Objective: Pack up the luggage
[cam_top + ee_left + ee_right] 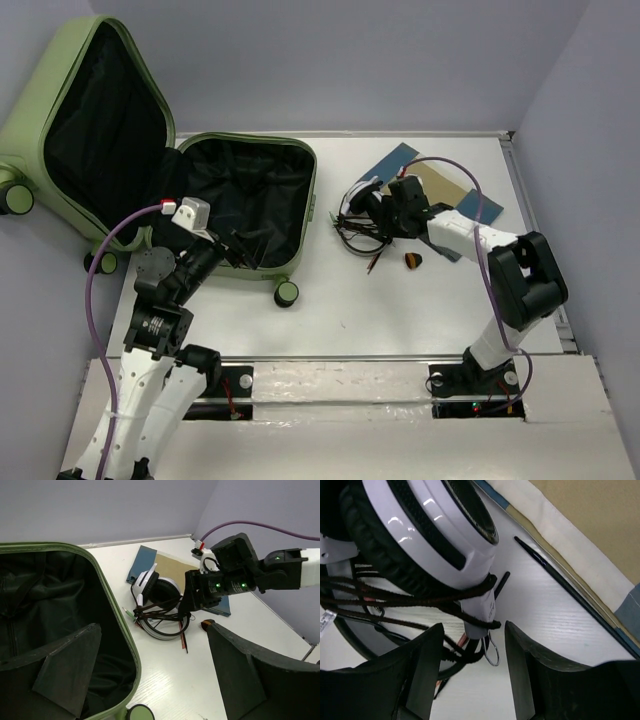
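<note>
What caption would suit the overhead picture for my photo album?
Right gripper straddling white headphones, left gripper open at the open green luggage.

The left arm leans in over the near rim of the luggage (25, 120), its left gripper (232, 248) spread fully wide. The right arm stretches out well right of the luggage, wrist tipped down. The right gripper (474, 630) has its jaws partly apart, apparently clamping nothing.

The right gripper (472, 630) has its 2 fingers (422, 670) either side of the cord-wrapped white headphones (420, 525).
</note>
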You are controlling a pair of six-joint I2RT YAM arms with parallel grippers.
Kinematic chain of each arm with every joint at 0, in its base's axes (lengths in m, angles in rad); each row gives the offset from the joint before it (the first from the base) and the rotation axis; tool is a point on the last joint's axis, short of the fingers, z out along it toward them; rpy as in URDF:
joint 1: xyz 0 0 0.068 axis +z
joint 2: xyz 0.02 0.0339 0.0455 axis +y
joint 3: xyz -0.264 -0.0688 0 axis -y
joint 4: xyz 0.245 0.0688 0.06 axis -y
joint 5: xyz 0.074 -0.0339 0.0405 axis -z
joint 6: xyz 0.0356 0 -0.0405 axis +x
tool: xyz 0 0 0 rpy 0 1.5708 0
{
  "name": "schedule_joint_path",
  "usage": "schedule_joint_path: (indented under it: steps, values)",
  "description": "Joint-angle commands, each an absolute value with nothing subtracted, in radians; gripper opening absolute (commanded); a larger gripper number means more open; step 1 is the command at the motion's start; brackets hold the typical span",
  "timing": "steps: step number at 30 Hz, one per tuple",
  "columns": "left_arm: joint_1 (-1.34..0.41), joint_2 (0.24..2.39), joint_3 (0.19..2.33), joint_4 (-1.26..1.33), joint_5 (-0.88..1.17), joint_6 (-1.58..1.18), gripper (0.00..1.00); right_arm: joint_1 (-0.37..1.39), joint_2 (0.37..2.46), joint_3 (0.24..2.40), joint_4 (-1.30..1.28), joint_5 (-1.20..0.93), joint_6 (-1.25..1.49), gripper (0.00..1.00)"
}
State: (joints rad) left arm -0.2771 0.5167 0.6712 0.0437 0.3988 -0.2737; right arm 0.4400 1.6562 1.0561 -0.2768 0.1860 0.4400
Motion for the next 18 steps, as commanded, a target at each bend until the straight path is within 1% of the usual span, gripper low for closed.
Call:
schedule_joint_path:
  steps: [1,4,5,6,7,10,11,18]
  values:
    - [-0.285,0.506,0.695,0.074,0.410,-0.271,0.99,0.448,1.727,1.144,-0.241,0.242,0.417,0.56]
    - [-0.285,0.505,0.693,0.074,0.410,-0.270,0.99,0.448,1.762,1.170,-0.242,0.278,0.416,0.54]
    - [-0.285,0.505,0.693,0.074,0.410,-0.270,0.99,0.457,1.769,1.175,-0.242,0.282,0.414,0.52]
    - [-0.285,0.505,0.693,0.074,0.410,-0.271,0.99,0.457,1.776,1.184,-0.242,0.290,0.414,0.47]
    - [-0.285,0.503,0.695,0.074,0.410,-0.272,0.99,0.457,1.785,1.189,-0.242,0.291,0.413,0.44]
    - [-0.285,0.503,0.695,0.075,0.411,-0.272,0.99,0.457,1.802,1.197,-0.244,0.319,0.420,0.19]
    - [-0.287,0.502,0.693,0.075,0.411,-0.270,0.99,0.471,1.796,1.193,-0.242,0.348,0.425,0.13]
    - [-0.288,0.500,0.693,0.080,0.413,-0.272,0.99,0.489,1.652,1.210,-0.242,0.397,0.433,0.10]
